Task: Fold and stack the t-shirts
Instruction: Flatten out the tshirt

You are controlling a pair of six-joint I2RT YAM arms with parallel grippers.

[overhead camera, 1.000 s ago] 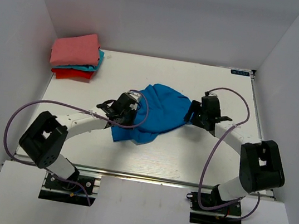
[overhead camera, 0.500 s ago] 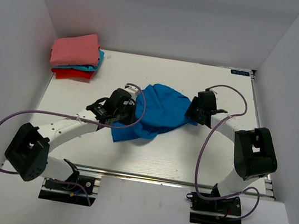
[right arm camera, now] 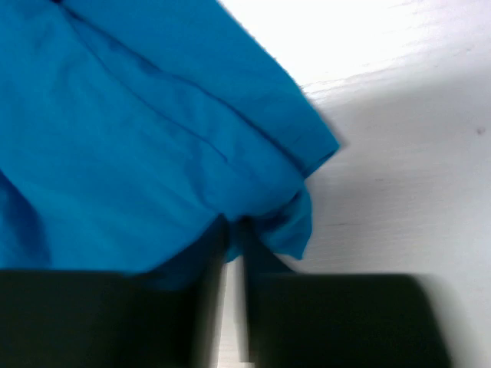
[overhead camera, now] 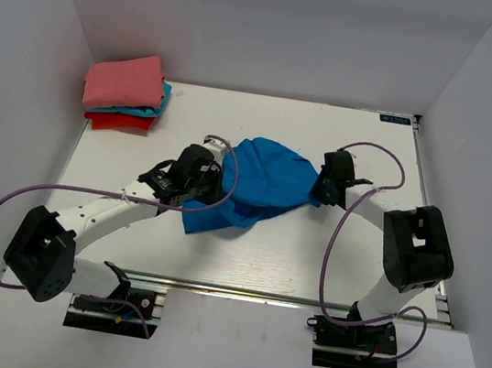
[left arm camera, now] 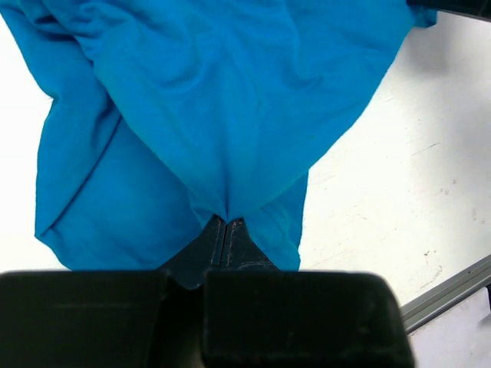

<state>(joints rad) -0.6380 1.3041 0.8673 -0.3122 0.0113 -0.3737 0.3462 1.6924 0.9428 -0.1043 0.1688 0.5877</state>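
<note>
Royal-blue cloth t-shirt (overhead camera: 260, 184) lies crumpled mid-worktop (overhead camera: 291, 257), not yet folded. Left claw (left arm camera: 226, 225) and right claw (right arm camera: 234, 228) are each clamped on its edge. Folded salmon-pink, teal and red shirt pile (overhead camera: 125, 92) sits at the far-left corner. Folding and stacking of the blue shirt are outstanding.

— Readable text, brands, numbers?
— None legible. Only a small dark tag (overhead camera: 396, 119) at the far right edge of the table (overhead camera: 291, 256), with pale marks on it too tiny to make out.
— Wrist views?
— Same, nothing to read there.
</note>
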